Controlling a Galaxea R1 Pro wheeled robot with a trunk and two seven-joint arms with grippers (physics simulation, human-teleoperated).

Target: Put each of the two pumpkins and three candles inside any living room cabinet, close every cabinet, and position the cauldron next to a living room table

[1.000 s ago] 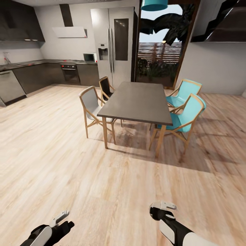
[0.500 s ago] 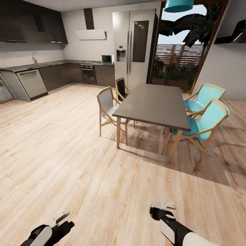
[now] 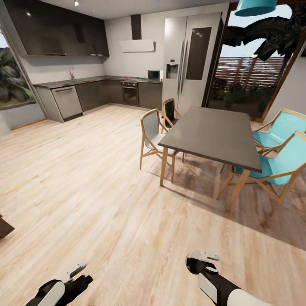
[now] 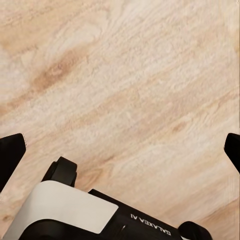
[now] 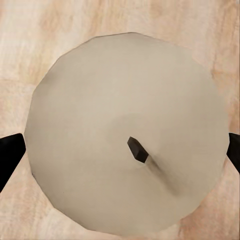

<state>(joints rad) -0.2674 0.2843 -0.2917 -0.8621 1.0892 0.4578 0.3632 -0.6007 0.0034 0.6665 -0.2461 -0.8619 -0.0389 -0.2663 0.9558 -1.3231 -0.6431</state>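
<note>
Candle (image 5: 125, 135): pale beige wax, dark wick; the right wrist view looks down on its round top, set between the dark fingertips (image 5: 10, 152) of the right gripper (image 3: 203, 256), pinched on it above plank floor (image 3: 85, 178). Head view hides it under that gripper. Left gripper (image 4: 120, 150): fingers spread wide, nothing between, bare planks beneath. Head view adds: grey dining table (image 3: 212, 134), turquoise chairs (image 3: 284, 161), grey chair (image 3: 153, 129), steel fridge (image 3: 191, 59), dark kitchen units (image 3: 93, 91).
</note>
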